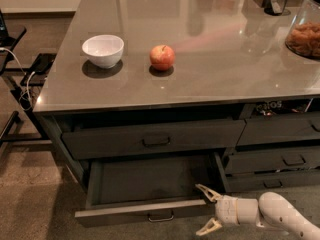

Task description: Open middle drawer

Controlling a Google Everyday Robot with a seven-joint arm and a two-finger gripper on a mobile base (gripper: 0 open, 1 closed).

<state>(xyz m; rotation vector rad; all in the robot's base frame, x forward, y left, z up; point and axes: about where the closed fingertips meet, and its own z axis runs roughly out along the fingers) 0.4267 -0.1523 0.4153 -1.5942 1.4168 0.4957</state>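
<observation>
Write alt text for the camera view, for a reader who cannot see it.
The middle drawer of a dark grey counter stands open, with the robot's pincer at the right end of the drawer front, fingers spread. The top drawer above it is shut, and on the countertop sit a white bowl and a red apple.

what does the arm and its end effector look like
The arm is smooth, glossy white, built of rounded, tube-like segments. The end effector, at the lower right by the open middle drawer, has a white base and two thin, pale cream fingers. No cables or markings show.
</observation>
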